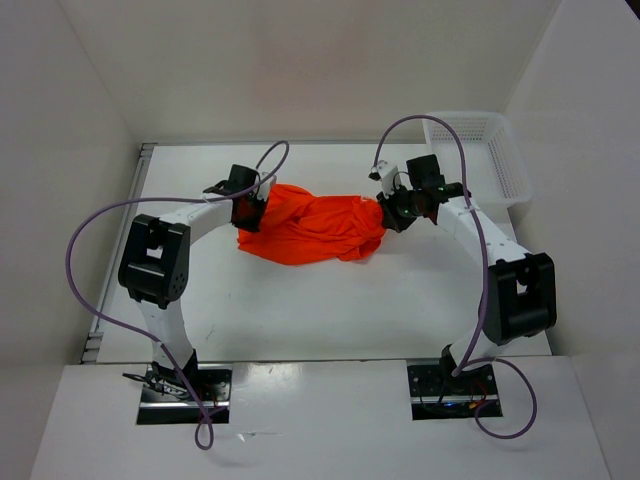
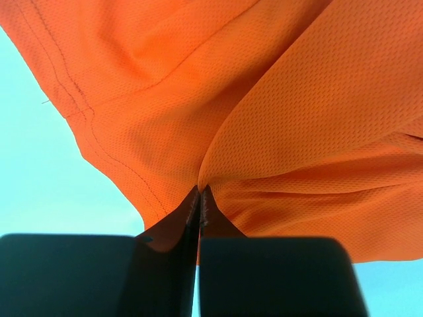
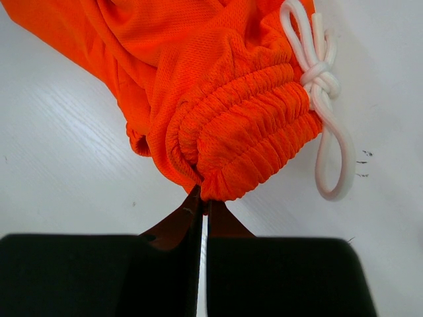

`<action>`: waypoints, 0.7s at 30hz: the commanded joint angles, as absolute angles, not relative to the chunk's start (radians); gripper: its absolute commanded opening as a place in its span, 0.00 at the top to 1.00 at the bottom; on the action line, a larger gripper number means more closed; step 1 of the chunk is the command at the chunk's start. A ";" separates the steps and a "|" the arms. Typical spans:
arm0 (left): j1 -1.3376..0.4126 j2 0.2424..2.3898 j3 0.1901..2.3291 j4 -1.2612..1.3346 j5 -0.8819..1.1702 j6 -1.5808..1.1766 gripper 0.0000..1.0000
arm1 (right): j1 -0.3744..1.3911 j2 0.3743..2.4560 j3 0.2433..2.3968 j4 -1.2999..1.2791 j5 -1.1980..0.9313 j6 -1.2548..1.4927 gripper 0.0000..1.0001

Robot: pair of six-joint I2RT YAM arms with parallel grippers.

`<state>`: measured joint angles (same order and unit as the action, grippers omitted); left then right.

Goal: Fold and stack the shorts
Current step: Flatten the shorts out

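The left gripper [image 2: 199, 198] sits closest to its wrist camera, its two black fingers [image 2: 99, 277] filling the bottom of the view and pressed together on a pinch of the bright orange soft mesh-fabric shorts [image 2: 264, 99]. The cloth fans up and away from the pinch in broad folds, with a stitched hem running down its left side

In the other wrist view the right gripper [image 3: 201, 198] is likewise clamped shut, its fingertips biting the lower edge of the gathered, ribbed elastic waistband [image 3: 258, 145]. The white cord drawstring [image 3: 317, 79] is tied in a knot just right of the waistband, and one long loop hangs in the air above the white wood-grain table [image 3: 66, 152]

From above, the shorts lie bunched into a crumpled band across the middle of the table, stretched between the two grippers: the left end is at the left gripper and the waistband end is at the right one. The cloth is not wholly clear of the surface. A white mesh plastic basket [image 1: 480, 150] stands at the far right corner, well apart from the shorts. A purple cable [image 1: 100, 250] loops over each arm
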<state>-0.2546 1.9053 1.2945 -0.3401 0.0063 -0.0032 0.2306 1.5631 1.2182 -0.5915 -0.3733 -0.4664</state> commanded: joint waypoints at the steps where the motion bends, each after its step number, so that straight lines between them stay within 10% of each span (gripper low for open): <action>1: -0.255 1.904 1.322 -0.354 0.041 0.000 1.00 | 0.225 1.519 1.203 -0.584 -0.371 -0.479 1.00; 13: -0.218 2.040 1.759 -0.298 -0.121 0.000 0.99 | 0.225 1.509 1.193 -0.584 -0.362 -0.488 1.00; 17: -0.218 2.092 1.907 -0.322 -0.112 0.000 0.30 | 0.225 1.500 1.184 -0.584 -0.362 -0.497 1.00; 21: -0.227 2.045 1.817 -0.344 -0.086 0.000 0.14 | 0.225 1.482 1.164 -0.584 -0.362 -0.497 1.00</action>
